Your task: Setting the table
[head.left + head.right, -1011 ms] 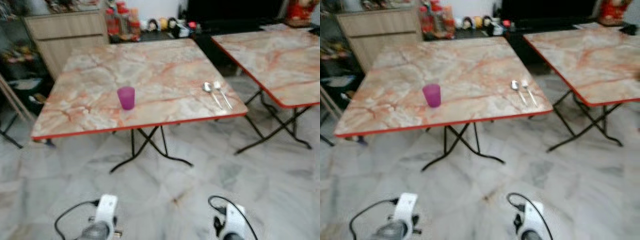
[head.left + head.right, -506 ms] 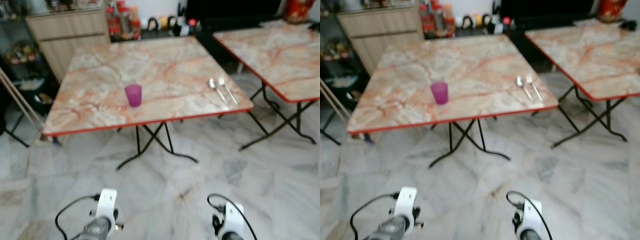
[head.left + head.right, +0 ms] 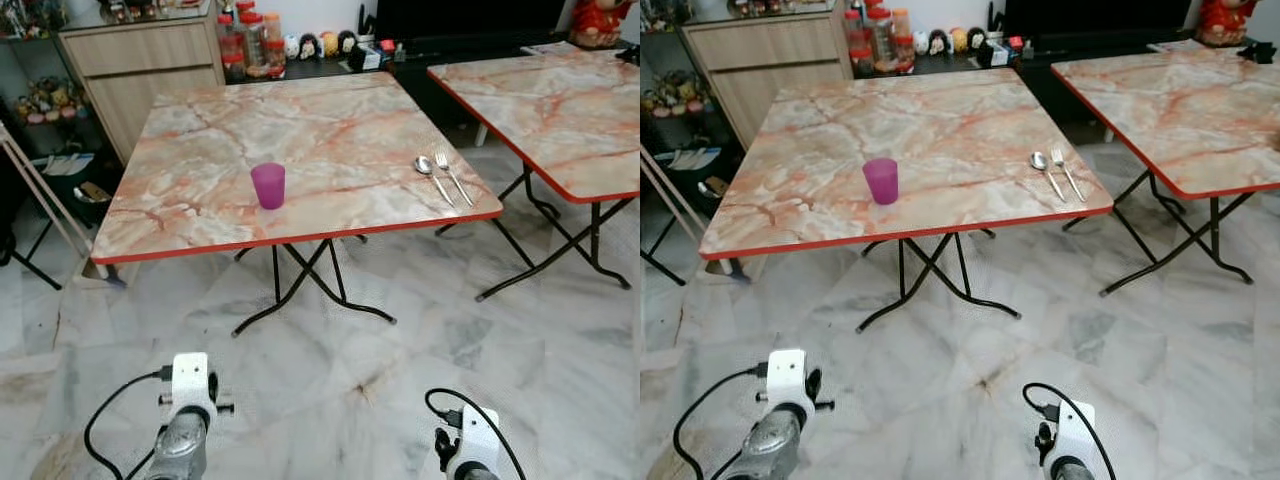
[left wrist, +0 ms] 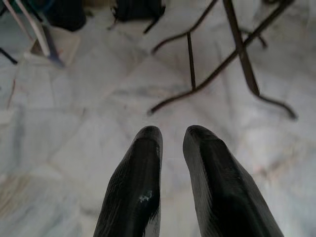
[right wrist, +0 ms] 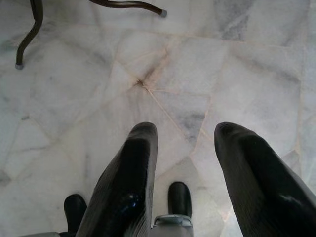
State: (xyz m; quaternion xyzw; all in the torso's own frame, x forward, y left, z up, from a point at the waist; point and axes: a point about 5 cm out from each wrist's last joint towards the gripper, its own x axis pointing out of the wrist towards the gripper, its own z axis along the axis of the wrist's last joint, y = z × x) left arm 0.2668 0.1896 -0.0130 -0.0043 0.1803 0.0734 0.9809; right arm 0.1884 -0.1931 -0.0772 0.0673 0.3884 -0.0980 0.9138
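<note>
Compared with a second earlier, the whole scene had sharpened and slid a little in the head views, which read as the camera settling rather than anything on the table shifting; the table stood somewhat farther off. On the square marble-patterned folding table with a red edge (image 3: 200, 215), the translucent purple plastic cup (image 3: 267, 185) stood upright near the front edge, and the silver spoon (image 3: 432, 178) and silver fork (image 3: 449, 177) lay side by side near the front right corner, their long axes running away from the robot. Both arms hung low over the grey marble floor (image 3: 330, 370), well short of the table. The left gripper (image 4: 170, 143) had its fingers nearly together, holding nothing; the right gripper (image 5: 185, 136) had its fingers spread, also empty. The cutlery lay ahead and to the right, so the right arm looked nearer to it, the left nearer the cup.
</note>
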